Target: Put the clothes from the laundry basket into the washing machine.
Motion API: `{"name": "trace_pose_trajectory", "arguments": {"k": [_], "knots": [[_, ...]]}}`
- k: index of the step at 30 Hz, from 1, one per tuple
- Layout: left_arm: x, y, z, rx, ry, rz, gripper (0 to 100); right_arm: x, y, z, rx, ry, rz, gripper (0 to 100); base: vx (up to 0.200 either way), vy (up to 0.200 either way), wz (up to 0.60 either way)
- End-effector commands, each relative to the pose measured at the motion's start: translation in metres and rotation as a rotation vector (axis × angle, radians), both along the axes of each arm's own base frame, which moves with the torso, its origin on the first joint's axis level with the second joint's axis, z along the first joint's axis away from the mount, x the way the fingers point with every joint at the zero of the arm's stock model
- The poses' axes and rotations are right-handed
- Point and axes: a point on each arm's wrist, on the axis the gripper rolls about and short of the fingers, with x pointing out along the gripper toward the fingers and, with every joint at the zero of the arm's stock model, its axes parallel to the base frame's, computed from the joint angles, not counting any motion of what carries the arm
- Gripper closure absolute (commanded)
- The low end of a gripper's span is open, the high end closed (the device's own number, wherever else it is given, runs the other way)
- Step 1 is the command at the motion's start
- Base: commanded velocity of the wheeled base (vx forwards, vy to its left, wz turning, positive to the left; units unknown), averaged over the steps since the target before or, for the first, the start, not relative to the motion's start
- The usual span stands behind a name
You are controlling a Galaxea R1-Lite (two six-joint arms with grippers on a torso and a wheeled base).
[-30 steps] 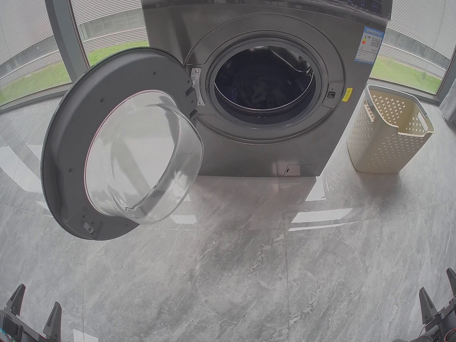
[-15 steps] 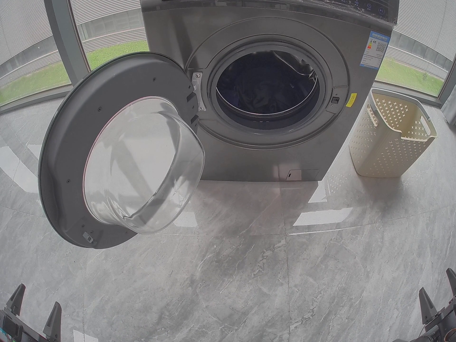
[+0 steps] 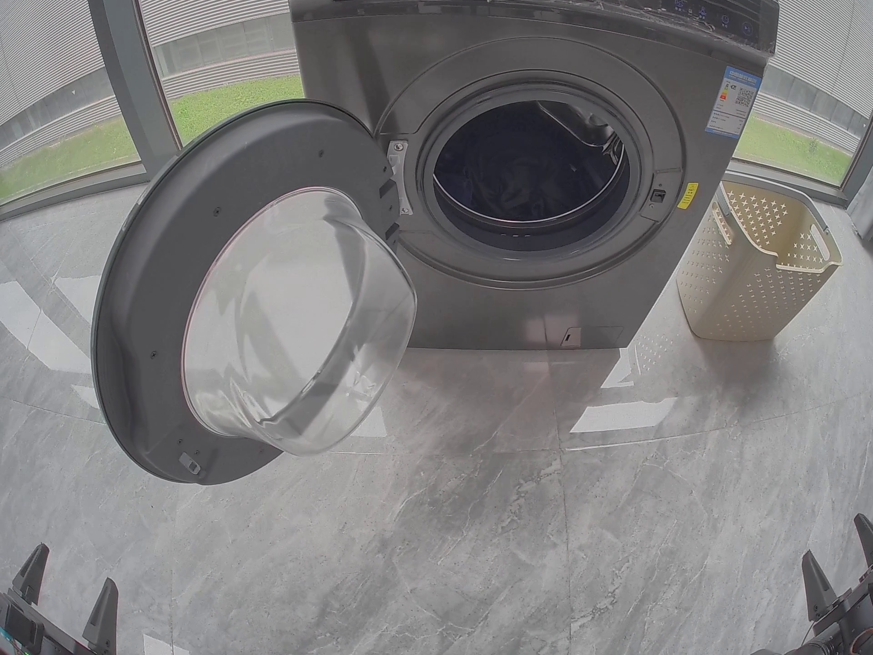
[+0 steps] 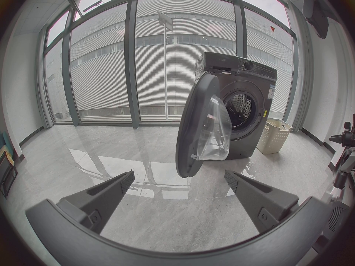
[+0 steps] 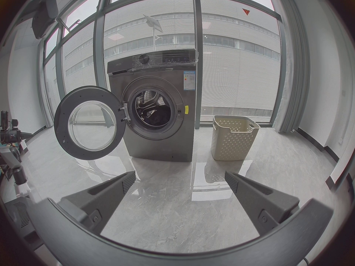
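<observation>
Left hand (image 4: 178,173), right hand (image 5: 179,173): apart, empty. Round grey door (image 3: 145,320), open left of the steel-grey washing machine (image 3: 546,311), could clip an arm; dark clothes (image 5: 157,116) seemingly inside.

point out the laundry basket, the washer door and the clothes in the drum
laundry basket (image 3: 727,284): head view, on its perforated side wall.
washing machine door (image 3: 136,320): head view, on its grey inner frame.
dark clothes (image 3: 518,184): head view, on the middle of the heap.

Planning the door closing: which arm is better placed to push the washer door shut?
Left, likely. The door hangs open on the robot's left, ahead of the left pincer; the right pincer sits opposite, nearer the laundry basket.
</observation>
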Motion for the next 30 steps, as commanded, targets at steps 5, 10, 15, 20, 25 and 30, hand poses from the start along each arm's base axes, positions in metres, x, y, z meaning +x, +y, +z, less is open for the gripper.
{"name": "trace_pose_trajectory", "arguments": {"k": [5, 10, 15, 20, 25, 30], "knots": [[0.000, 0.000, -0.005, 0.004, 0.000, 0.002, 0, 0.001, 0.000, -0.005, -0.001, 0.012, 0.001, 0, 0.000, 0.000, 0.00], [0.000, 0.000, -0.005, 0.014, 0.000, 0.006, 0, 0.001, 0.000, -0.005, -0.001, 0.012, 0.001, 0, 0.000, 0.000, 0.00], [-0.012, 0.000, 0.048, -0.009, -0.164, 0.001, 0, 0.001, 0.000, -0.005, -0.003, 0.012, 0.001, 0, 0.000, 0.000, 0.00], [0.019, -0.001, 0.099, -0.011, -0.021, -0.071, 0, 0.001, 0.000, -0.005, 0.001, 0.012, 0.001, 0, 0.000, 0.000, 0.00], [0.076, -0.004, 0.131, -0.012, 0.016, -0.124, 0, 0.001, 0.000, -0.005, 0.001, 0.010, 0.001, 0, 0.000, 0.000, 0.00], [0.121, -0.006, 0.142, -0.014, 0.050, -0.168, 0, 0.001, 0.000, -0.005, 0.001, 0.010, 0.001, 0, 0.000, 0.000, 0.00]]}}
